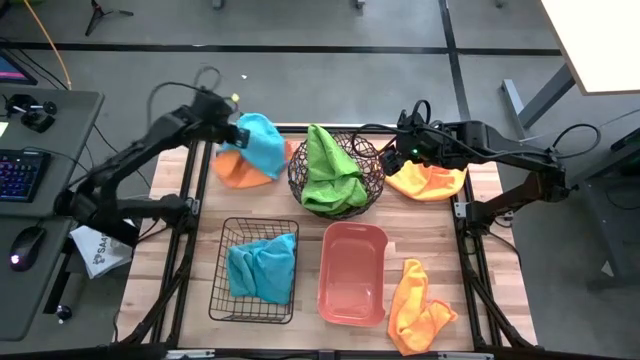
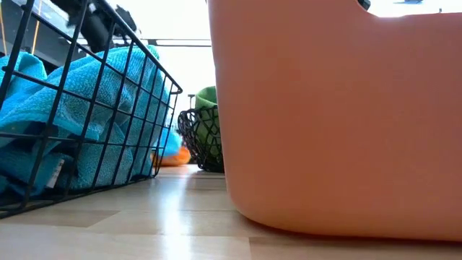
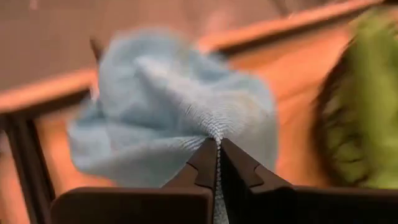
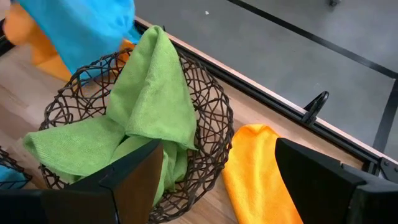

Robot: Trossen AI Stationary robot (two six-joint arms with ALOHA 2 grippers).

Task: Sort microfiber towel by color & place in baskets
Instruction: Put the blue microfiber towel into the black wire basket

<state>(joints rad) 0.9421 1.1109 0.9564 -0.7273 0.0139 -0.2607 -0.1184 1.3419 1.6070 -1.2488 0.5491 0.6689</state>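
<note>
While the front part of the counter (image 1: pixel 200 330) looks settled, the risks are further back. Taking the round bowl (image 1: pixel 372 182) as landmark: in front of it and to the left, the wire basket (image 1: pixel 222 290) already holds a blue towel (image 1: pixel 262 268); straight in front stands the empty tub (image 1: pixel 351 275), and beyond the tub to the right an orange towel (image 1: pixel 418 303) lies on the wood.

The bowl itself carries green towels (image 1: pixel 330 172), one draped high over the rim. The right end effector (image 1: pixel 405 150) is just beside the bowl on the right, fingers spread wide and holding nothing, above a second orange towel (image 1: pixel 428 180). If it comes down carelessly, a finger could catch the wire rim or the hanging green cloth and drag the bowl.

To the left of the bowl, at the back edge, the left end effector (image 3: pixel 217 163) is pressed together on a thin fold of another blue towel (image 1: pixel 258 140), which is lifted above a third orange towel (image 1: pixel 238 170). I judge the pinch small; the cloth could slip out during the carry to the wire basket. The hanging blue cloth seems to touch the orange one below, so it might pull it along, or even sweep it off the back edge. It could also brush the green towels if the path passes close to the bowl.
</note>
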